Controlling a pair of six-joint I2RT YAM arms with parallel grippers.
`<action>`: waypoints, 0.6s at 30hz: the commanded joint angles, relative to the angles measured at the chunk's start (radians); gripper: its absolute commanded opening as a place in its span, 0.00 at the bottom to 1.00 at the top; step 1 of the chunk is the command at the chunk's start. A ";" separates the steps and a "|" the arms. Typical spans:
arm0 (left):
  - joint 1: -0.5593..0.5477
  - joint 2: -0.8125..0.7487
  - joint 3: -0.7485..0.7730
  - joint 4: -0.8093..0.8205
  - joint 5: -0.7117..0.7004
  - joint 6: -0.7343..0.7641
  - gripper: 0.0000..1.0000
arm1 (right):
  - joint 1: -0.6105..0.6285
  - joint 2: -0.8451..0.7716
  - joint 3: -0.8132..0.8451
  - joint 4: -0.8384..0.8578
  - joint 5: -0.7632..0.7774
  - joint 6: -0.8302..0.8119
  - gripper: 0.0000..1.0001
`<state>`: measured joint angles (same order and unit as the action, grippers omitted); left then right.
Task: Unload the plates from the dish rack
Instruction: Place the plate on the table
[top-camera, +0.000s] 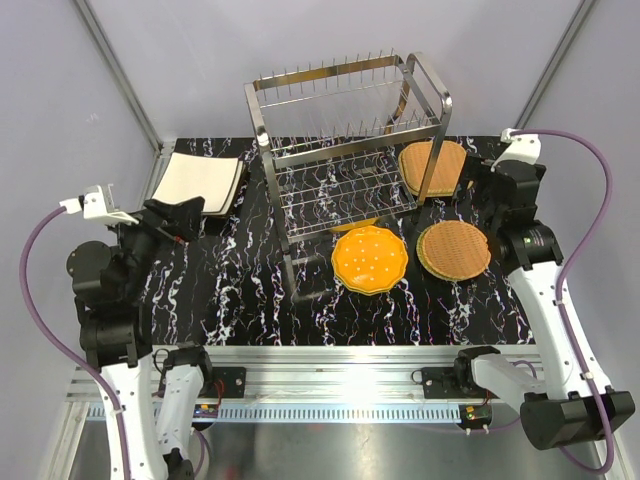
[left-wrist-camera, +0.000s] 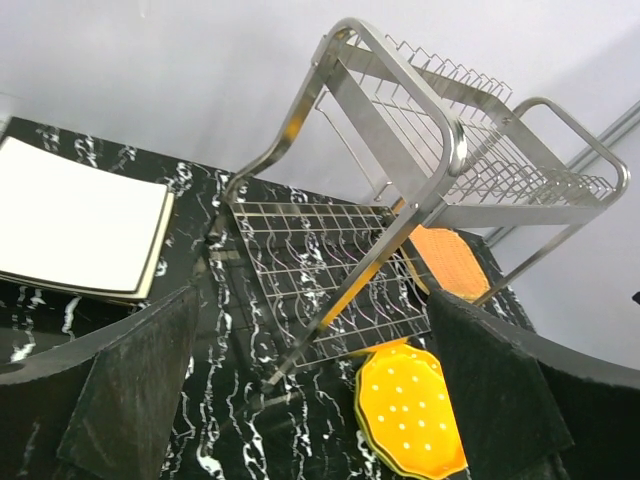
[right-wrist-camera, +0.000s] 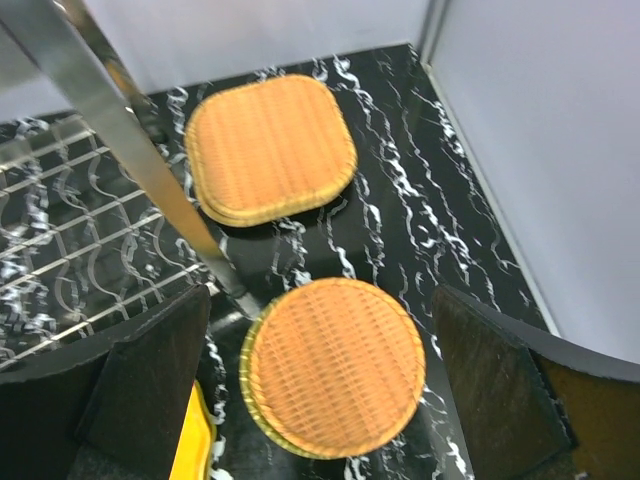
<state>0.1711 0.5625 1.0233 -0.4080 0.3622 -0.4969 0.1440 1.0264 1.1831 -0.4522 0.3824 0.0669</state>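
Two woven plates (top-camera: 454, 248), round and squarish, lie beside the wire dish rack (top-camera: 340, 190).

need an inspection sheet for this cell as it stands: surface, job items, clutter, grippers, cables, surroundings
Surface: black marbled table, no spills seen.
Job's things: dish rack upright at centre back, no plates seen in it. Square cream plates stacked at back left. Orange scalloped plate flat in front of the rack. Round woven plate flat to its right. Rounded-square woven plate flat at back right, beside the rack's leg.
Clutter: nothing seen.
Grippers: left gripper open, empty, above the table. Right gripper open, empty, over the round woven plate.
Cables: purple cable loops off the left wrist, another off the right, both off the plates.
Surroundings: pale walls, aluminium rail at the near edge.
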 joint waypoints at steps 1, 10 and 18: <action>-0.002 -0.013 0.044 -0.035 -0.037 0.061 0.99 | -0.001 0.001 -0.008 -0.005 0.084 -0.022 1.00; -0.002 -0.038 0.017 -0.051 -0.062 0.084 0.99 | -0.001 -0.023 -0.037 0.007 0.084 -0.027 1.00; -0.004 -0.050 0.004 -0.051 -0.078 0.103 0.99 | -0.001 -0.025 -0.045 0.018 0.084 -0.026 1.00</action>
<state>0.1711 0.5228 1.0317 -0.4782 0.3035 -0.4175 0.1436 1.0214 1.1404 -0.4614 0.4297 0.0490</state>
